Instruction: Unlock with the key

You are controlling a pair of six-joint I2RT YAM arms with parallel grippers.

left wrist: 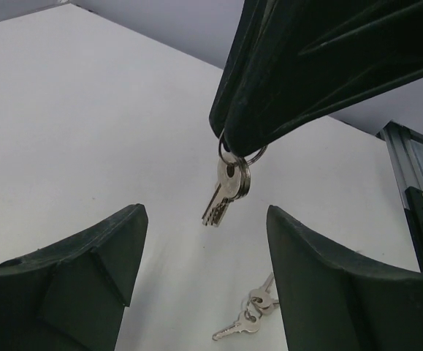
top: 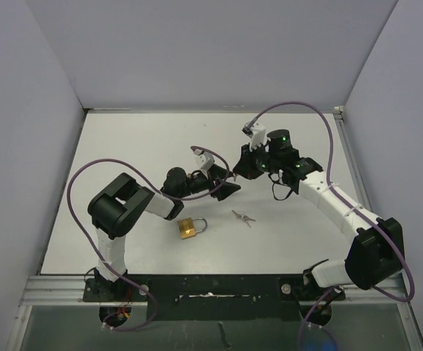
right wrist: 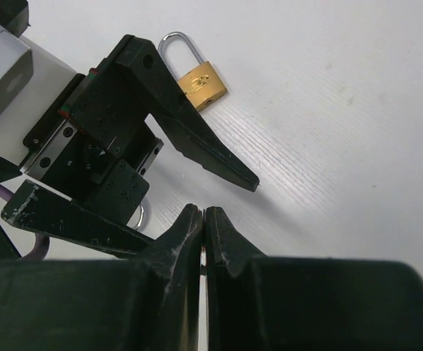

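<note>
My right gripper (top: pixel 239 170) is shut on the ring of a bunch of silver keys (left wrist: pixel 226 186), which hangs from its fingertips (left wrist: pixel 233 139) above the table. My left gripper (left wrist: pixel 205 213) is open and empty, its two fingers just below and either side of the hanging keys. In the top view the left gripper (top: pixel 224 189) sits right beside the right one at mid-table. The brass padlock (top: pixel 191 228) lies flat on the table nearer the front, its shackle closed; it also shows in the right wrist view (right wrist: pixel 200 84). In that view the right gripper (right wrist: pixel 204 218) hides the held keys.
A second bunch of keys (top: pixel 244 217) lies loose on the table to the right of the padlock, and shows in the left wrist view (left wrist: pixel 251 318). Grey walls stand on three sides of the white table (top: pixel 123 146). A metal rail (top: pixel 196 281) runs along the front edge.
</note>
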